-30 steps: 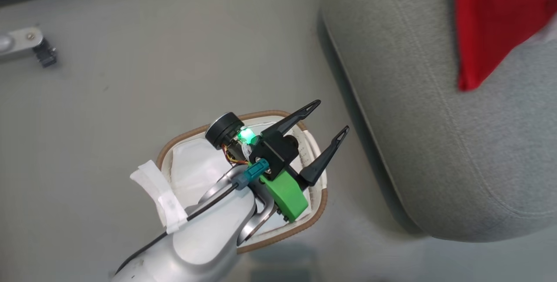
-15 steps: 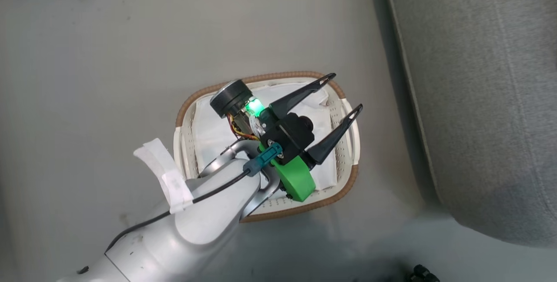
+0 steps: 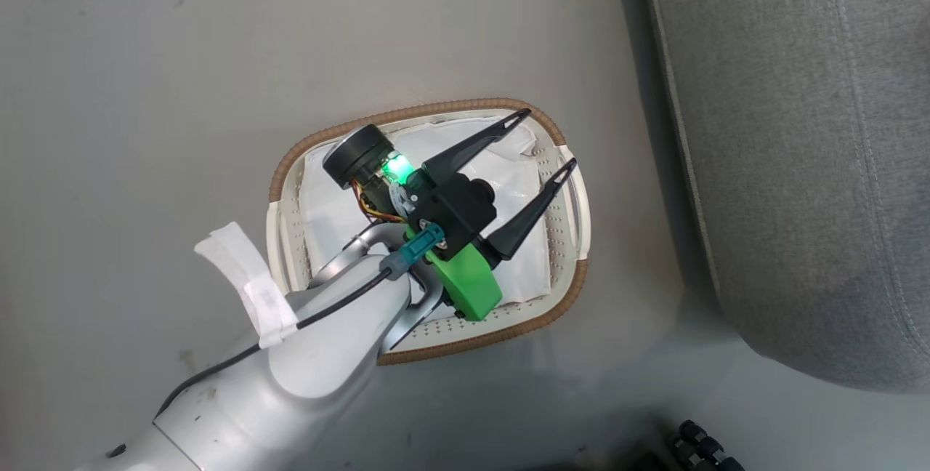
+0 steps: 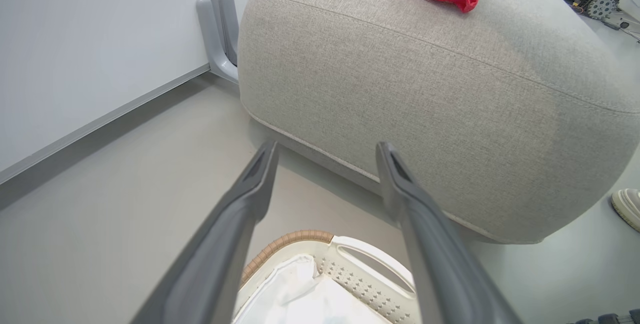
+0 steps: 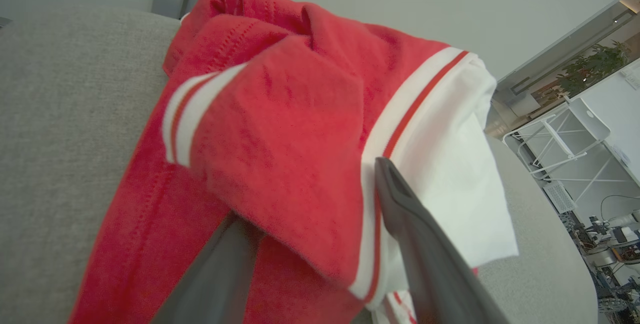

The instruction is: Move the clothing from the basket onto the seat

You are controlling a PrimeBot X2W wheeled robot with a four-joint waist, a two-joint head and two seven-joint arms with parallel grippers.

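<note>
Left gripper (image 3: pixel 547 139) is hovering over the basket (image 3: pixel 429 107), its two dark fingers spread wide and gripping nothing, with the white liner (image 3: pixel 508 173) lying beneath them. The basket is standing on the floor (image 3: pixel 145 93), just beside the rounded edge of the seat (image 3: pixel 785 129). Right gripper (image 5: pixel 310 189) is sitting on top of the seat with its fingers apart. A fold of the red clothing (image 5: pixel 280 129) is draping over one finger and across the gap, and the rest is lying bunched on the cushion.
</note>
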